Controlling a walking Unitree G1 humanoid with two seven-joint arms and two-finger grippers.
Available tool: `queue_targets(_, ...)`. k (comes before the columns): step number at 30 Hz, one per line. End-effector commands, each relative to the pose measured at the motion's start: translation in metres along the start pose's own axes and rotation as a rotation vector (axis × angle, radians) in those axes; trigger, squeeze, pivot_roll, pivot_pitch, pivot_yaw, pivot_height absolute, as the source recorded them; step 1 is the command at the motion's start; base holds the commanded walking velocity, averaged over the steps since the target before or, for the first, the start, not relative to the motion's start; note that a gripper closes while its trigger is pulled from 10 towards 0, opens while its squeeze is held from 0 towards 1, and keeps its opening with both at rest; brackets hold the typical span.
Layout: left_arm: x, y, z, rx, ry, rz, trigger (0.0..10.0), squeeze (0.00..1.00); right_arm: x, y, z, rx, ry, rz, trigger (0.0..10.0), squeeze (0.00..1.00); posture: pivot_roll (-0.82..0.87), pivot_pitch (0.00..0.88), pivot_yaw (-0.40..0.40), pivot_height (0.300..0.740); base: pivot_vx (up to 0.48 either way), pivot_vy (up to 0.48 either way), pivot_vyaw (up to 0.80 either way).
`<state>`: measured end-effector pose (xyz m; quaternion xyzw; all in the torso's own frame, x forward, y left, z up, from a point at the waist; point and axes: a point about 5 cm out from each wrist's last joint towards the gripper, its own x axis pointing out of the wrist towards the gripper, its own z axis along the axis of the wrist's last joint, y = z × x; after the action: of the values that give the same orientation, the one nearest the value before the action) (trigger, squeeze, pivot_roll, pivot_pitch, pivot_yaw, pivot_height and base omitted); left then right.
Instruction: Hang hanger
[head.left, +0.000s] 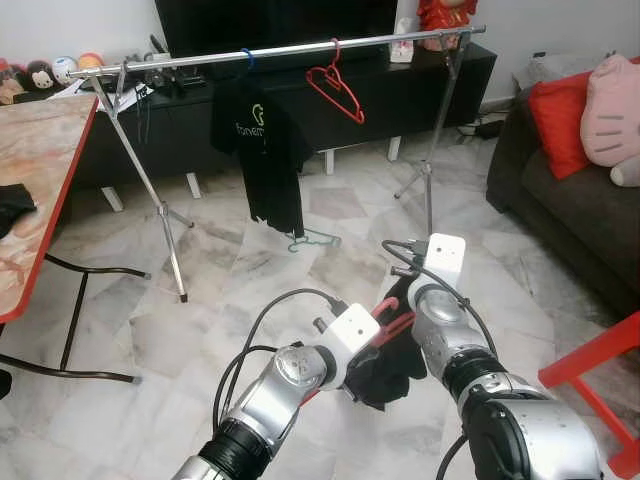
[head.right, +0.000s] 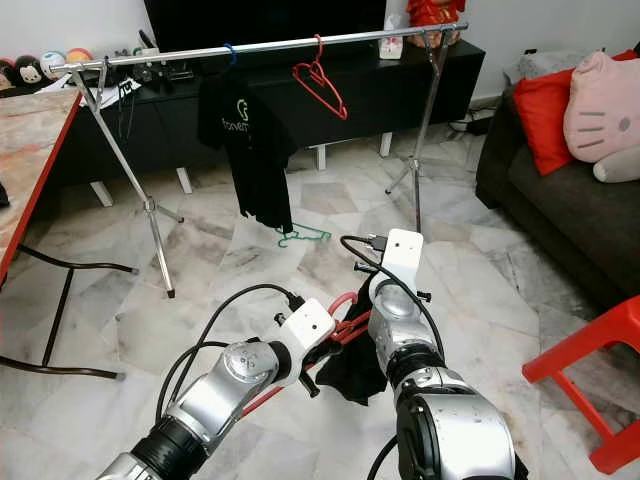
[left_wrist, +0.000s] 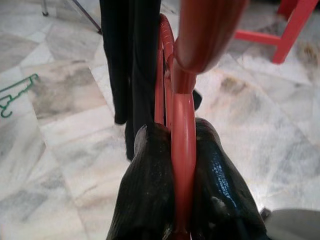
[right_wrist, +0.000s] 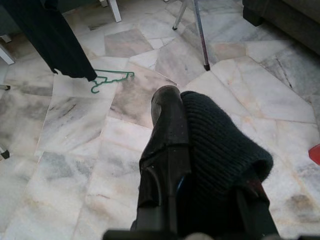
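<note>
Left claw (left_wrist: 182, 150) is clamped tight on a red hanger (left_wrist: 183, 120), fingers pinching its bar from both sides. Right claw (right_wrist: 200, 135) is closed on dark knit cloth (right_wrist: 220, 140), which drapes from that claw between the two arms, low over the marble floor (head.left: 200, 330). So the load is held by both claws, in front of the robot and well short of the rail (head.left: 280, 50).

Rail runs across the room ahead on tripod legs. Already on it: a black tee (head.left: 255, 150) and an empty red hanger (head.left: 335, 90). A green hanger (head.left: 312, 240) lies on the floor under the tee.

To do this well, prob.:
- walk in closer first; rail looks out of reach from here
- keep left grip firm, hook pointing up & fwd
- aim for the bare stretch between the empty red hanger and the right tripod, so nothing tangles
- raise hook above rail, lower onto it, then let go w/ left
- mind the green hanger underfoot
</note>
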<state>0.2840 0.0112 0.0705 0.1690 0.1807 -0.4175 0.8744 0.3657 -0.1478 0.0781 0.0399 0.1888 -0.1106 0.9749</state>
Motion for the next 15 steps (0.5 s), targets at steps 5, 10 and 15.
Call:
queue_targets(5,-0.002,-0.001,-0.012,0.074,0.086,-0.035,10.0,0.0,0.002,0.002,0.012,0.005,-0.029,0.005,10.0,0.0,-0.01,0.0,-0.001,0.74,0.0,0.0,0.0)
queue_targets(10,-0.002,0.004,-0.014,0.072,0.09,0.007,10.0,0.0,0.002,0.003,0.013,0.009,-0.031,0.005,10.0,0.0,-0.01,0.0,0.0,0.74,0.0,0.0,0.0)
queue_targets(15,-0.001,0.006,-0.008,0.055,0.058,0.032,10.0,0.0,0.001,0.005,0.012,0.009,-0.031,0.012,10.0,0.0,-0.01,0.0,0.001,0.74,0.0,0.0,0.0)
